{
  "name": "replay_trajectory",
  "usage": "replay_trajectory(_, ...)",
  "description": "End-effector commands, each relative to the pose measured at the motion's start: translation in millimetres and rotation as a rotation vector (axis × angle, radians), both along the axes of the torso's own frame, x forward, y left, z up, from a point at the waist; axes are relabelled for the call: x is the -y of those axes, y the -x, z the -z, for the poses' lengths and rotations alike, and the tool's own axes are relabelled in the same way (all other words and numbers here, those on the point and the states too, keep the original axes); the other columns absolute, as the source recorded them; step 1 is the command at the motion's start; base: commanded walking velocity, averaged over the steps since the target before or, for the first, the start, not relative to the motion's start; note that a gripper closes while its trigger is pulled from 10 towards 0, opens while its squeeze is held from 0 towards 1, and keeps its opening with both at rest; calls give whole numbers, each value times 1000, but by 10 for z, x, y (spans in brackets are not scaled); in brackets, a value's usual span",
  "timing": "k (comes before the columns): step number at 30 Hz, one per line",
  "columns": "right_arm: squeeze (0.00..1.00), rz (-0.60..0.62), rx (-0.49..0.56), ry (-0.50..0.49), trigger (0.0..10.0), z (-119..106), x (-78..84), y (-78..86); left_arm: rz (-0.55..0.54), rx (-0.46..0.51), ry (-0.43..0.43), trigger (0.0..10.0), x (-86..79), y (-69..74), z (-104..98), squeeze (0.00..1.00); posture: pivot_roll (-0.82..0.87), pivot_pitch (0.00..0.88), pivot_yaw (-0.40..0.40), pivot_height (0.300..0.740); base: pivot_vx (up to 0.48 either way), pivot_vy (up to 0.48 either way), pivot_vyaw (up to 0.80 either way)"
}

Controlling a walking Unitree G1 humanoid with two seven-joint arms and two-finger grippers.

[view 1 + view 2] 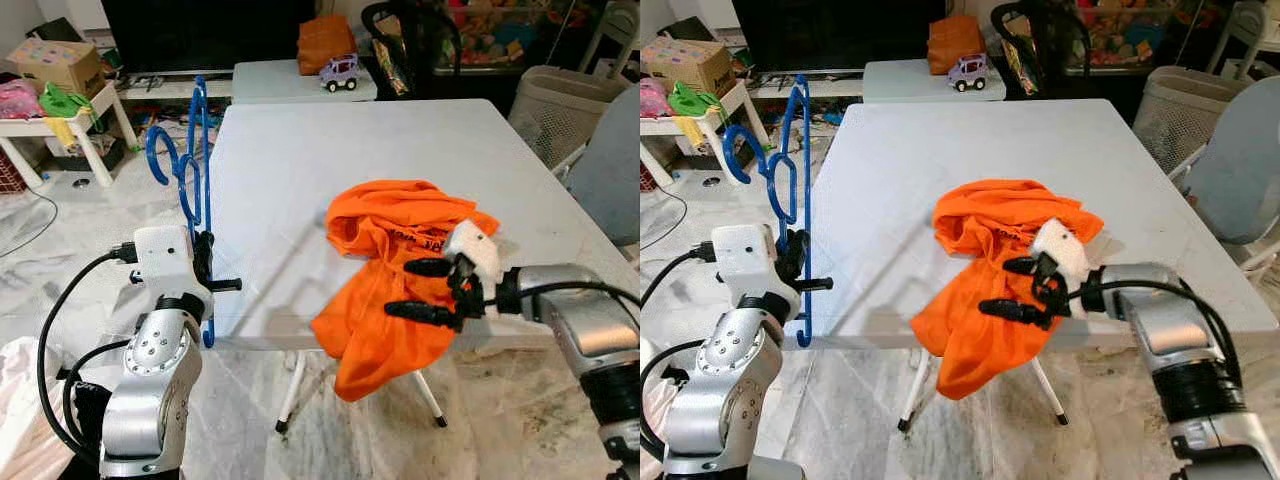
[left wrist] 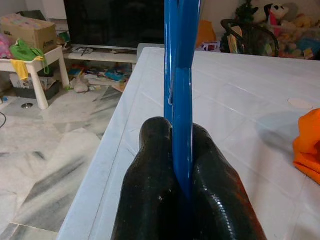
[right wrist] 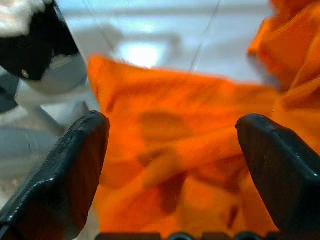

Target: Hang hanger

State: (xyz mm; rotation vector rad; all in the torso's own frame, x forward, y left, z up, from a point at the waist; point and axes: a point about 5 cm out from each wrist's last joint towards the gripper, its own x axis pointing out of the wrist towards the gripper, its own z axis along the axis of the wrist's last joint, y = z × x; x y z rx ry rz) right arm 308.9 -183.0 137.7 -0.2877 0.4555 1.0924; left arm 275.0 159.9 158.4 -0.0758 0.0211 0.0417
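The blue hanger stands upright at the left of the head views, just off the left edge of the white worktop, its hook curling at the upper left of the frame. The left tool has it pinched low on its frame; in the left wrist view the two black fingers are closed tight against the blue bars, which run straight up out of the picture. So the hanger is in hand and lifted, but nothing here shows a rail or hook to take it, and it is not yet hung on anything.

Right of centre, the orange garment lies crumpled on the worktop's near edge, with a good part of it drooping over the front toward the floor. The right tool is at that overhanging cloth, its fingers spread wide, one above and one below; the right wrist view shows orange fabric between the parted fingers with no grip made. As I judge it, the garment is neither gripped nor on the hanger, so the task is at an early stage: hanger secured, cloth still to be taken up, dressed onto the hanger, and the whole thing hung.

Beyond the worktop stand a second small table with a toy car, a cardboard box at upper left, and a laundry basket at upper right.
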Motion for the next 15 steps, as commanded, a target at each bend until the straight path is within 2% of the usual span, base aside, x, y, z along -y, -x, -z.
replay_trajectory(1, 0, -6, 43, 52, 10000, 17, -69, 3, 7, -2, -7, 10000, 1, -24, -12, 0, -18, 0, 27, 740, 0, 0, 0)
replay_trajectory(3, 0, 16, 78, 85, 10000, 84, -144, 10, 8, -1, -8, 10000, 0, -27, -13, 0, -18, 0, 27, 740, 0, 0, 0)
replay_trajectory(4, 0, 44, 120, 111, 3059, 126, -207, -10, 8, 0, -8, 10000, 2, -29, -15, 0, -18, 0, 27, 740, 0, 0, 0)
replay_trajectory(5, 0, 49, 128, 116, 0, 131, -218, -13, 8, 0, -8, 10000, 3, -29, -15, 0, -18, 0, 27, 740, 0, 0, 0)
replay_trajectory(8, 0, 65, 153, 140, 0, 179, -307, -17, 9, 2, -8, 10000, 4, -32, -22, 0, -16, 0, 28, 740, 0, 0, 0)
replay_trajectory(10, 0, 75, 146, 143, 0, 191, -318, -21, 9, 2, -8, 10000, 5, -36, -23, 0, -17, 0, 29, 740, 0, 0, 0)
replay_trajectory(15, 0, 65, 196, 235, 0, 243, -309, -24, 10, 4, -7, 10000, 6, -44, -26, 0, -19, 0, 30, 740, 0, 0, 0)
